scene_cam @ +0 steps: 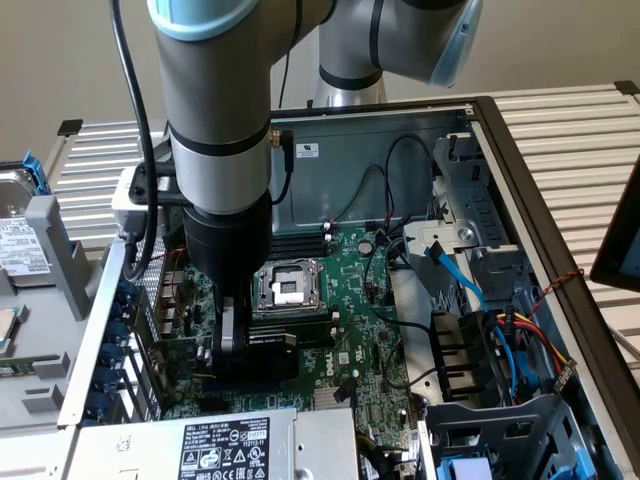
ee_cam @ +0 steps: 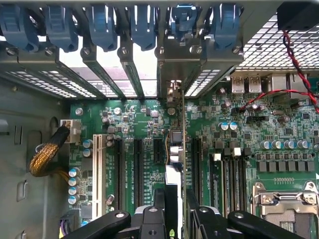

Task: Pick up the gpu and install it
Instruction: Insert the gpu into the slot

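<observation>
Green motherboard (scene_cam: 350, 300) fills the floor of an open computer case (scene_cam: 500, 130). Toward the exterior view's left, the robot arm reaches straight down into the case, and its pincer (scene_cam: 232, 345) is clamped on the gpu (ee_cam: 175, 149), held on edge just above the board. From the wrist, the card lines up over the expansion slots (ee_cam: 137, 159), its bracket end toward the rear slot openings. Judging by this, insertion is underway; seating calls for a straight, even press.
</observation>
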You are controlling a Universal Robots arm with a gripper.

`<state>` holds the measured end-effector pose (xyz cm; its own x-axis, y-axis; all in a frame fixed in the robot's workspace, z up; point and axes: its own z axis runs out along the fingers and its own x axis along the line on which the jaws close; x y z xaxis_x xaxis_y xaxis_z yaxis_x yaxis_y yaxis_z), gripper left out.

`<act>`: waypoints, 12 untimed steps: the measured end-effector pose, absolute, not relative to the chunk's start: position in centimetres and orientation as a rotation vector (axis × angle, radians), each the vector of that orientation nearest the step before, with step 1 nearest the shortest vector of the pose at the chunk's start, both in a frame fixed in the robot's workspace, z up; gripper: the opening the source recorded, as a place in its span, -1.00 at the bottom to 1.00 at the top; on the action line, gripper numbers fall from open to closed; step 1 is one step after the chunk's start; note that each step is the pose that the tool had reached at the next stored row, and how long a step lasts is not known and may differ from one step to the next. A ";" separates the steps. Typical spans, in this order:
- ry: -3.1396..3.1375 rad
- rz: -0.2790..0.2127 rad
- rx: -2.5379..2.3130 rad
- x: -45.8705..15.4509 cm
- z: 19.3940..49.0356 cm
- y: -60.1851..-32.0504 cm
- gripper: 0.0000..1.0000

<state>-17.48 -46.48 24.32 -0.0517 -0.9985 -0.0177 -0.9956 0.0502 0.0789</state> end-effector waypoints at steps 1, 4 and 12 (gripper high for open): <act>-2.246 -0.108 2.134 -17.5 24.3 -46.5 -0.47; -2.245 -0.108 2.133 -17.5 24.3 -46.5 -0.47; -2.246 -0.108 2.133 -17.6 24.3 -46.5 -0.33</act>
<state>-17.56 -46.47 24.29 -0.0524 -0.9985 -0.0175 -0.9956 0.0509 0.0792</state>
